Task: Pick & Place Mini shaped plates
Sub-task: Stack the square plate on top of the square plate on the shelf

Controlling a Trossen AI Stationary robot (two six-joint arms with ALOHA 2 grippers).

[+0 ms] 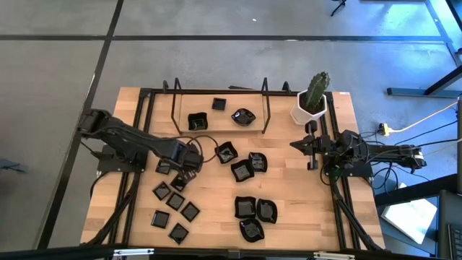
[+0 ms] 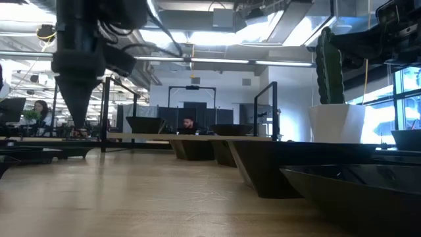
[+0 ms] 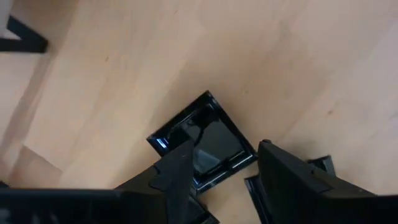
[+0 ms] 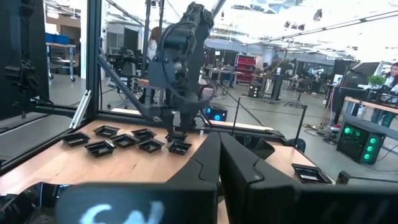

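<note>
Many glossy black mini plates lie flat on the wooden table (image 1: 216,188): small flat squares (image 1: 175,201) at the near left, larger raised-rim ones (image 1: 245,207) in the middle, and three (image 1: 197,121) at the far side. My left gripper (image 1: 188,163) is open and points down over one small square plate (image 3: 208,140), also seen in the left wrist view (image 3: 227,171), one finger on each side of it; no touch shows. My right gripper (image 1: 307,144) is shut and empty at the table's right, near the cactus pot, and shows shut in the right wrist view (image 4: 219,146).
A white pot with a cactus (image 1: 312,101) stands at the far right corner. A black metal frame (image 1: 216,92) runs round the table, with uprights at the far side. Another small plate (image 3: 318,165) lies close beside the one under my left gripper. People sit in the room beyond.
</note>
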